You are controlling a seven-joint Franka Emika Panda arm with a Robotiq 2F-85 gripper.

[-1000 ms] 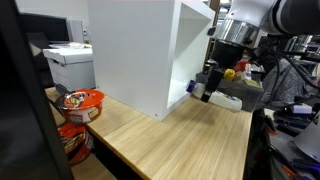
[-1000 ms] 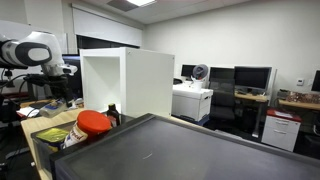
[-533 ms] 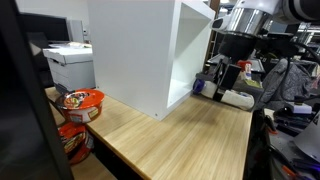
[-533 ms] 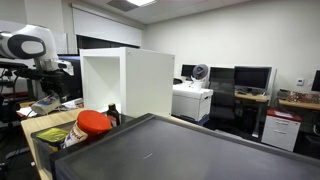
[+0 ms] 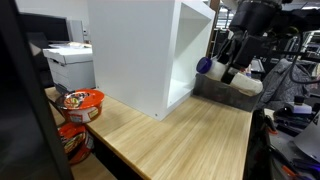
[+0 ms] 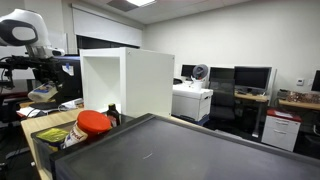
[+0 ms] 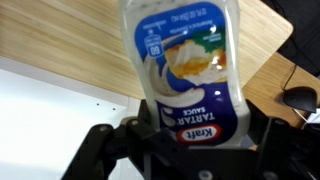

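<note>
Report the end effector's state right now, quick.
End effector: closed, holding the Kraft tartar sauce bottle.

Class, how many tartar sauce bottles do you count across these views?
1. The Kraft tartar sauce bottle is gripped in the end effector, held in the air beside the white cabinet, over the wooden table. More may be hidden inside the cabinet.

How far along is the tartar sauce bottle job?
Done: the claw is shut on the tartar sauce bottle, which is clear of the table. In hand: it hangs in the air beside the open front of the white cabinet. Left: setting it down; it rests on nothing yet.
</note>
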